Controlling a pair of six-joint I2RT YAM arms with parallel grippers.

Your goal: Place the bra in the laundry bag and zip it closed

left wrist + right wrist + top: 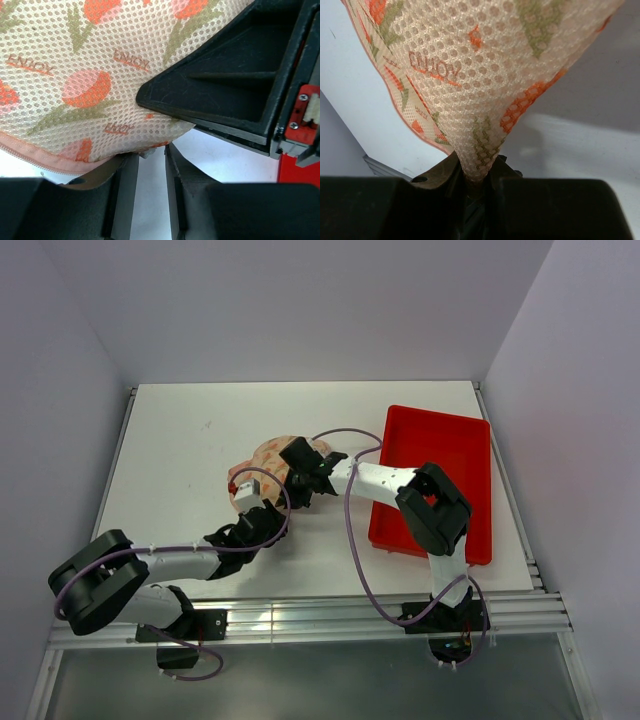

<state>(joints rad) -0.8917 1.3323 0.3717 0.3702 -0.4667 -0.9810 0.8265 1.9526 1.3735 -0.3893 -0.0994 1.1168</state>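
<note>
Bag (470, 75) mesh is pinched tight in the right gripper (475, 175) — likely held taut for zipping. The left gripper (150, 160) is set at the zipper edge (30, 152) — whether it grips cannot be told.

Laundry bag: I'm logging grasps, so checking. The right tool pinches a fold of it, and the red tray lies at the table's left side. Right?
Not quite. The top external view shows the red tray at the right side of the table. The right tool does pinch a fold of the laundry bag.
</note>
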